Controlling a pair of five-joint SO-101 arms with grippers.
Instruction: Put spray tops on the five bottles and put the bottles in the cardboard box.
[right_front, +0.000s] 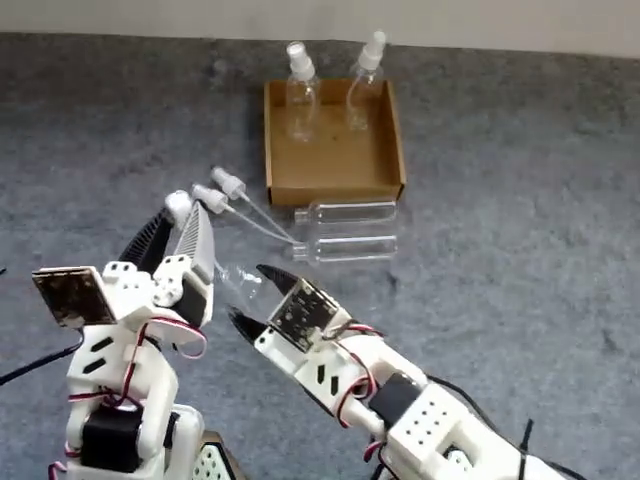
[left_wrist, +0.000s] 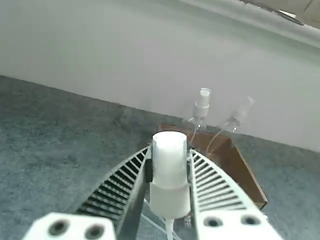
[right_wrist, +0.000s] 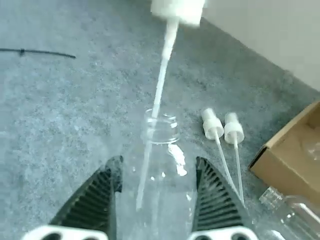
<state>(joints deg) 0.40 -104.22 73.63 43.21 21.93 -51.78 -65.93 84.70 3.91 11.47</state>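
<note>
My left gripper (right_front: 182, 212) (left_wrist: 169, 156) is shut on a white spray top (right_front: 178, 204) (left_wrist: 170, 172), held up over the carpet. The top's thin tube (right_wrist: 159, 95) reaches down into the open neck of a clear bottle (right_wrist: 161, 150) (right_front: 236, 281). My right gripper (right_front: 250, 293) (right_wrist: 159, 169) is shut on that bottle and holds it tilted toward the left arm. In the cardboard box (right_front: 290, 182) (left_wrist: 240, 172) stand two bottles with spray tops (right_front: 302, 88) (right_front: 364, 80). Two bare bottles (right_front: 350, 212) (right_front: 350, 247) lie in front of the box.
Two loose spray tops (right_front: 226, 184) (right_front: 206, 196) (right_wrist: 212, 125) (right_wrist: 233, 132) lie on the grey carpet left of the box, their tubes pointing toward the lying bottles. A thin black strip (right_wrist: 37, 52) lies farther off. A pale wall runs behind the box.
</note>
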